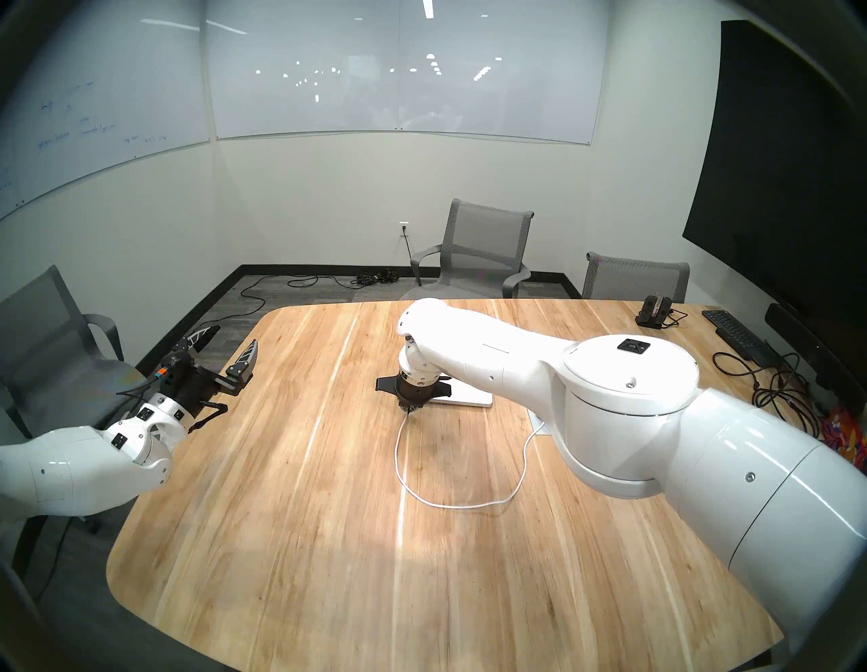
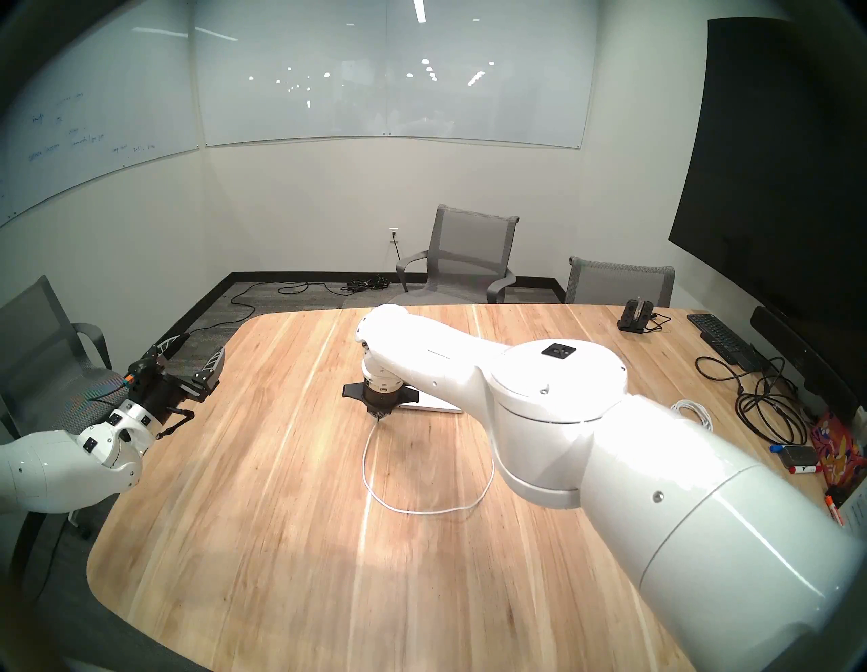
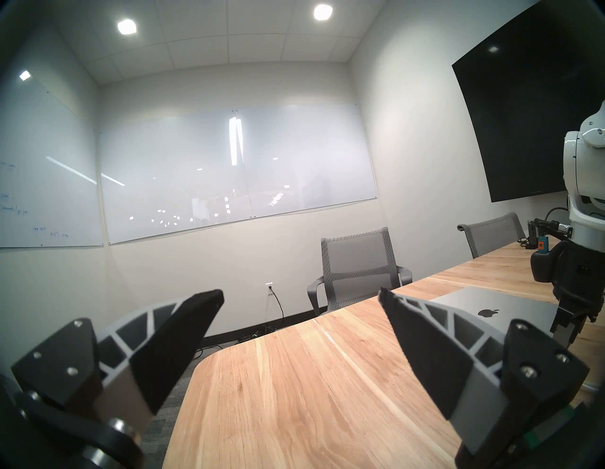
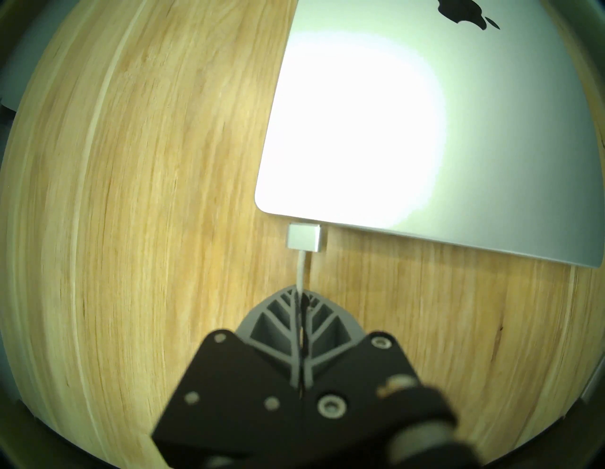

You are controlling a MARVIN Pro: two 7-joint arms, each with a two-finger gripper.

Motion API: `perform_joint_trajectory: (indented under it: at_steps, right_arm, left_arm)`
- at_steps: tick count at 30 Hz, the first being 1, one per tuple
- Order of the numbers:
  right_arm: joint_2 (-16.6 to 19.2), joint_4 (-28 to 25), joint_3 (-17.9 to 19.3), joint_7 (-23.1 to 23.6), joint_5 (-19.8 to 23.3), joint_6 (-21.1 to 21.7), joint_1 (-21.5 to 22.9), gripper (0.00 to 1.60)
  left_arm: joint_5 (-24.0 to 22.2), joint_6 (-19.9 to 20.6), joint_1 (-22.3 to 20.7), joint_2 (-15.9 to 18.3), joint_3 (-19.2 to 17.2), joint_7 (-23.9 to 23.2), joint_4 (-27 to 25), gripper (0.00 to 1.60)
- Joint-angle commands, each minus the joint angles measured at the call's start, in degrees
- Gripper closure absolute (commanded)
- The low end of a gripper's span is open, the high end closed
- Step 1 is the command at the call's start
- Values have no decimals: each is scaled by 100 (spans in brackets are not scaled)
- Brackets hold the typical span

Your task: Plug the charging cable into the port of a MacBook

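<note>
Cable: the thin white charging cable [image 4: 300, 274] with a flat silver-white connector tip [image 4: 303, 235] is pinched just behind the tip; its slack is laid in a loop [image 1: 450, 502] on the surface toward the robot.
Connector: set against the near side edge of the thin silver MacBook [image 4: 376, 131], close to its corner; the port itself is hidden, so whether the tip is seated cannot be told.
MacBook: laid flat, lid closed, black apple logo [image 4: 468, 13] up, mid-surface.
Right gripper [image 4: 299, 296]: fingers closed on the cable, pointed steeply down.
Left gripper [image 1: 225, 345]: fingers spread apart, nothing held, at the surface's left edge.
Surface: light wooden table [image 1: 328, 539] with rounded corners.
Far right: a black keyboard [image 1: 736, 331] and dark cords [image 1: 774, 389].
</note>
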Motion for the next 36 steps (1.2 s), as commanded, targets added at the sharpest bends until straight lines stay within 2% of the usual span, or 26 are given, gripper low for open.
perform_joint_trajectory:
  at_steps: [1,16,28,36]
  right_arm:
    - [-209,335,-28,183,-76,101,22,160]
    - [-579,1077,-104,630,-339,310,-36,160]
    - [-757,1450,-174,880,-466,409,-67,160]
    - [-801,1517,-167,889,-485,470,-69,160]
  left_arm:
    - [10,-43,-87,6,-78,9,-12,0]
    - [9,-43,-87,6,-77,8,-12,0]
    - [9,-43,-87,6,-77,9,-12,0]
    - [9,-43,-87,6,-77,9,-12,0]
